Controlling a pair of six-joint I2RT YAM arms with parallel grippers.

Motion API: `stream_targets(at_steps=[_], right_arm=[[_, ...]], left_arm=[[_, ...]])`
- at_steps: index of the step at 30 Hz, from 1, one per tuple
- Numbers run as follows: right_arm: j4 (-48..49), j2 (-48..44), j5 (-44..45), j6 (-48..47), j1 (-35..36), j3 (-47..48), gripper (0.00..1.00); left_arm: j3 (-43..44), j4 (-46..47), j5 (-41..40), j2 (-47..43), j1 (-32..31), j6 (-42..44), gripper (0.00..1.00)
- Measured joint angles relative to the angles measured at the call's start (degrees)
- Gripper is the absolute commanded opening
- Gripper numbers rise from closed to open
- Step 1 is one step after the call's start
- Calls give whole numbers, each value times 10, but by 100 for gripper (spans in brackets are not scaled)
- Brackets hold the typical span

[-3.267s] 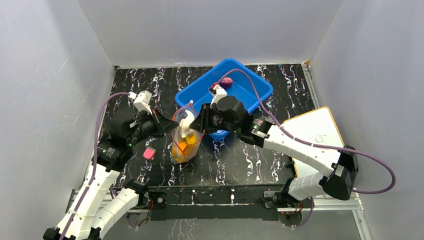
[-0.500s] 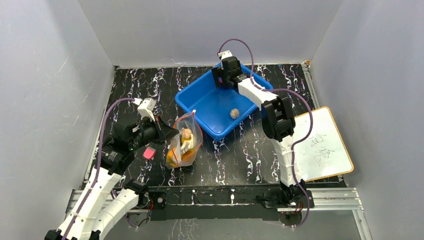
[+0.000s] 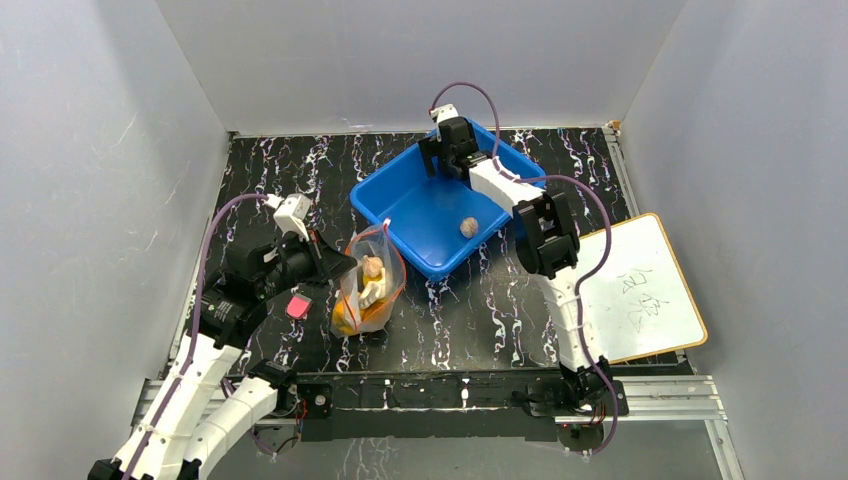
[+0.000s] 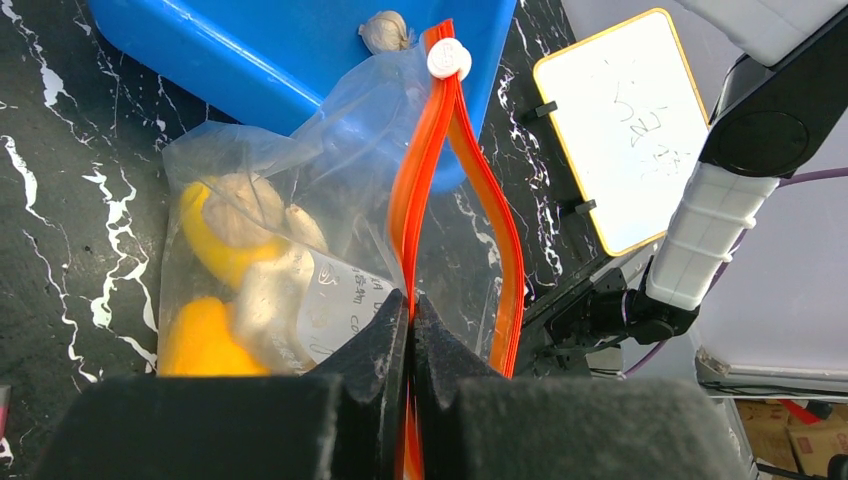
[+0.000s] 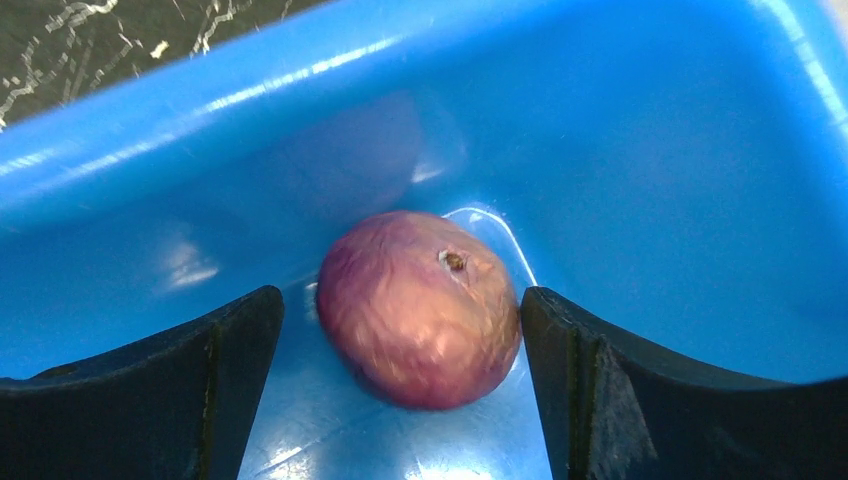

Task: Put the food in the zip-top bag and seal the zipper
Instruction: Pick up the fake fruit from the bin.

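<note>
From above, we see the zip-top bag [image 3: 385,270] standing just off the blue bin's [image 3: 420,210] near-left corner. There is food [image 3: 352,312] inside it, and the left gripper [image 3: 340,263] is at its mouth edge. The right gripper [image 3: 440,162] reaches into the bin's far corner. A beige bit [image 3: 467,227] lies by the bin's near wall.

In the left wrist view, our jaws are pressed together on the zipper [image 4: 420,200], whose two lips gape apart toward the bin.

In the right wrist view, the fingers [image 5: 180,380] stand wide apart and grip nothing. The roundish purple piece [image 5: 420,305] sits on the bin floor squarely between them. We judge the right arm far nearer to it, and a straight closing should take it.
</note>
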Motion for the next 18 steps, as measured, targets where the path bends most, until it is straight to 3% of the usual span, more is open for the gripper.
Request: stream_targets(at_steps=[10,18], right_arm=[[0,14,1,-14,0,-1,60],[10,-31,-1,-15,0,-72,53]], left_arm=[[10,-14,-1,3,0,2,0],[11,-14,-1,3,0,1,0]])
